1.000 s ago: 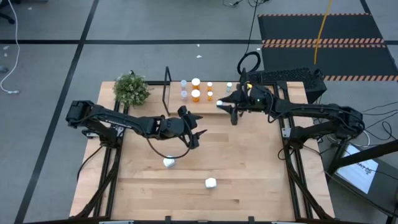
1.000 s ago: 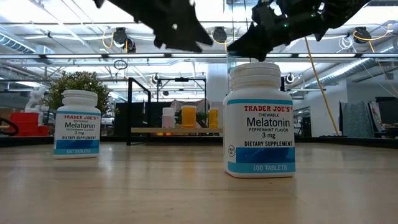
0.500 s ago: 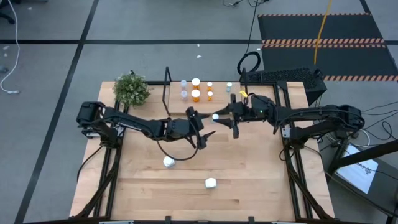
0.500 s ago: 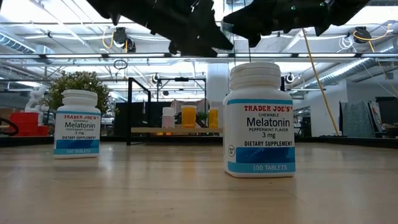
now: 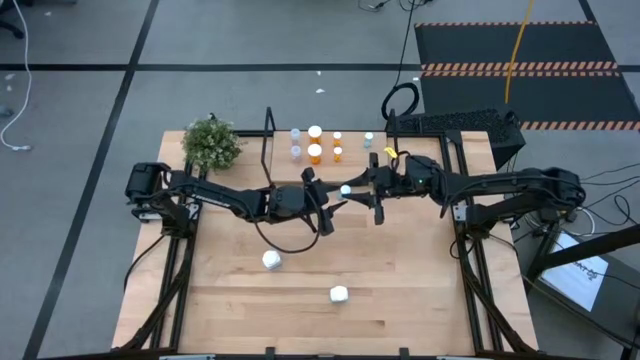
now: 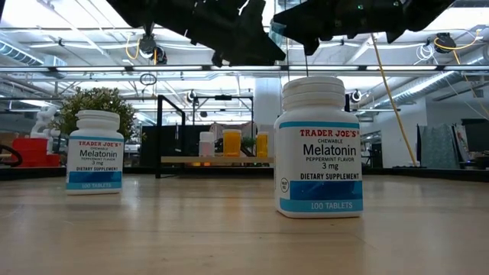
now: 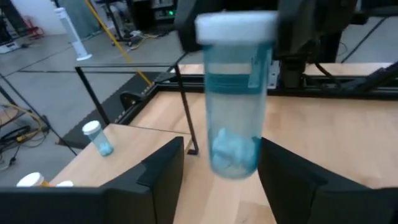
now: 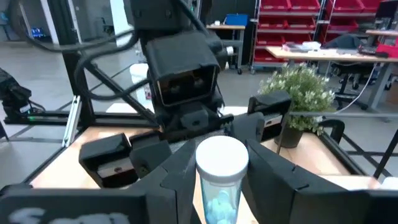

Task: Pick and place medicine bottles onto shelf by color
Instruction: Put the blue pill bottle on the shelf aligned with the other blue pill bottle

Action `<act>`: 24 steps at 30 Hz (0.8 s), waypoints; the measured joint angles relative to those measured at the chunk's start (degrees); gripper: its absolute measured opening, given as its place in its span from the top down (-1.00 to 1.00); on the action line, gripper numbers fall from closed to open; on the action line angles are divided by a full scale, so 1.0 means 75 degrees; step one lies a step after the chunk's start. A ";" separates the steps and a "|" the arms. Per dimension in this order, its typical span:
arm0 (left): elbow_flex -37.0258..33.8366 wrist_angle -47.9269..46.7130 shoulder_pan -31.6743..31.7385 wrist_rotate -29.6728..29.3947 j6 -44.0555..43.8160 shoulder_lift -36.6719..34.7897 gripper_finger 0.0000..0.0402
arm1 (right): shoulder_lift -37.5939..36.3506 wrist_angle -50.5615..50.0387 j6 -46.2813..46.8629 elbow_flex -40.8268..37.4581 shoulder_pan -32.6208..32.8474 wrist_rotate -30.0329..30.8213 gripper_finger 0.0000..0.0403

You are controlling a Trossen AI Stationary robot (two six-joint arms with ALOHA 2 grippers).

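A pale blue medicine bottle point(image 7: 235, 93) with a white cap point(image 8: 222, 155) hangs upright above the table's middle point(image 5: 346, 189). My right gripper point(image 8: 222, 180) is shut on it, coming from the table's right point(image 5: 358, 187). My left gripper point(image 7: 221, 158) is open and comes from the left point(image 5: 333, 200), one finger on each side of the bottle's lower end. The shelf point(image 5: 325, 165) stands at the far edge with several orange point(image 5: 315, 152) and pale bottles point(image 5: 296, 150) on its board. Two white bottles point(image 5: 271, 261) point(image 5: 339, 294) stand on the near part of the table. My right gripper pinches the bottle's body just below the cap point(image 8: 219, 186) between its two fingers, coming level from the table's right. The bottle stands upright, cap up, clear of the table. My left gripper's fingers point(image 7: 163, 171) flank the bottle's lower end point(image 7: 233, 155). A gap shows on one side. Whether the other finger touches, I cannot tell.
A potted plant point(image 5: 212, 143) stands at the far left corner beside the shelf's black frame point(image 5: 268, 140). In the low view the two white bottles point(image 6: 95, 162) point(image 6: 321, 149) stand in front, with bare tabletop between them.
My right gripper has carried the pale blue bottle from beside the shelf's right end toward the table's left and middle. My left gripper has gone toward the table's right to meet it, and its fingers now stand around the bottle's lower end.
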 joint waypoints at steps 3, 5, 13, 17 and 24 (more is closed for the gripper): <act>0.0000 -0.0003 0.0000 0.0249 0.0055 0.0000 0.06 | 0.0124 -0.0018 0.0000 0.0000 0.0000 0.0000 0.40; 0.0000 0.0041 0.0000 0.0417 0.0068 0.0000 0.07 | 0.0212 0.0004 -0.0003 0.0000 0.0000 0.0000 0.40; 0.0000 -0.0098 0.0000 0.0519 0.0136 0.0000 0.07 | 0.0328 0.0224 -0.0060 0.0003 -0.0003 0.0000 0.40; 0.0000 -0.0118 0.0000 0.0516 0.0143 0.0000 0.07 | 0.0326 0.0196 -0.0082 0.0001 -0.0003 0.0000 0.40; 0.0000 -0.0090 0.0000 0.0516 0.0050 0.0000 0.07 | 0.0326 0.0193 -0.0193 0.0003 -0.0003 -0.0003 0.40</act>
